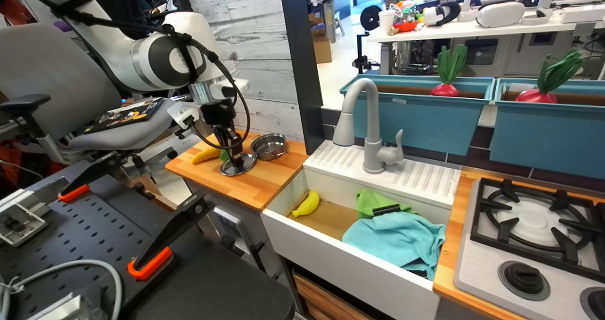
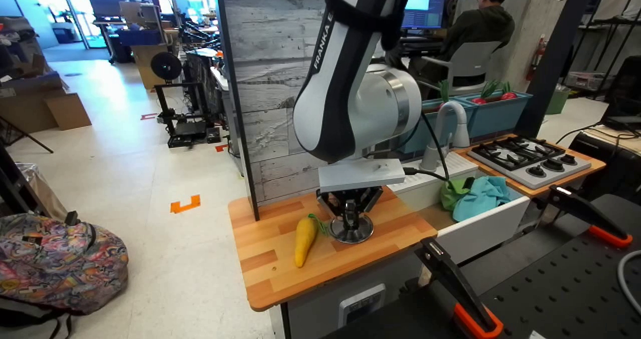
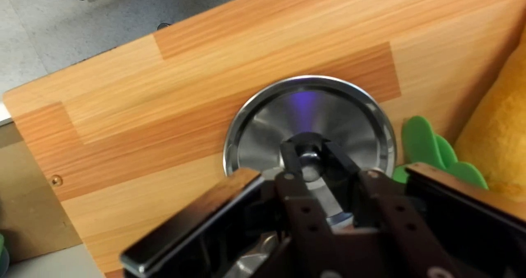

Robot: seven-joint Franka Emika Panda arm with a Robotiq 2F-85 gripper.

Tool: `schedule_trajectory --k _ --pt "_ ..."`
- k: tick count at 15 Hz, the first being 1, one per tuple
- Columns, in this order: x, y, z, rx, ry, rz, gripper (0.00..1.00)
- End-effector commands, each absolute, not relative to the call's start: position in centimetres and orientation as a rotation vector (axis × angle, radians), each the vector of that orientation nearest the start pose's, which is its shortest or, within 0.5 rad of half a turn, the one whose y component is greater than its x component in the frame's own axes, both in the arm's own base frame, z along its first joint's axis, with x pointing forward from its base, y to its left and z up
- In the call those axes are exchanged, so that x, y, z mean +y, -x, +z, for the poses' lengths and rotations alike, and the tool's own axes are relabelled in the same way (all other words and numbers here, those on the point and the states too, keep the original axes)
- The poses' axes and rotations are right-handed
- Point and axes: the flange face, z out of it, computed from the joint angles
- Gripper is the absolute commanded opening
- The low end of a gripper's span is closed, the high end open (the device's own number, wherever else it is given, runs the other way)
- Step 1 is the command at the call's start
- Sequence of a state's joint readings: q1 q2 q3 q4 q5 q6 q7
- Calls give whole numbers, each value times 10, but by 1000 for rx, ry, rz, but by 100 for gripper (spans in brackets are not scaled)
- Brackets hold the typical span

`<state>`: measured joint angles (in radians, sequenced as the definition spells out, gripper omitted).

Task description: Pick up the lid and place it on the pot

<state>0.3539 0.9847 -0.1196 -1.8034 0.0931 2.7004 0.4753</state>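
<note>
Steel pot (image 1: 269,148) clear in an exterior view, mostly behind gripper (image 3: 312,152) in wrist view; lid (image 3: 304,113) pinched between fingers (image 3: 342,159); yellow toy (image 2: 305,241) near.

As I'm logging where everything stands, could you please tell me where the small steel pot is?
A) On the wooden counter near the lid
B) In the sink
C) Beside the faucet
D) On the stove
A, since an exterior view shows the pot on the wooden counter, close to the lid.
</note>
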Motion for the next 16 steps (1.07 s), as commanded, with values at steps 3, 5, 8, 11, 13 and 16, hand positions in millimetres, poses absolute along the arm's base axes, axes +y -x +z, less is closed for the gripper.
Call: schedule_trajectory --k 3,5,8,11,13,16 --pt "162 -572 7 271 3272 11 6" --pt "171 -566 11 203 3284 14 6" --pt "178 -557 16 159 3287 18 6" --pt "175 -550 28 171 3273 3 6" --pt "168 -548 37 187 3258 -11 6" --pt "151 -550 52 234 3239 -35 6"
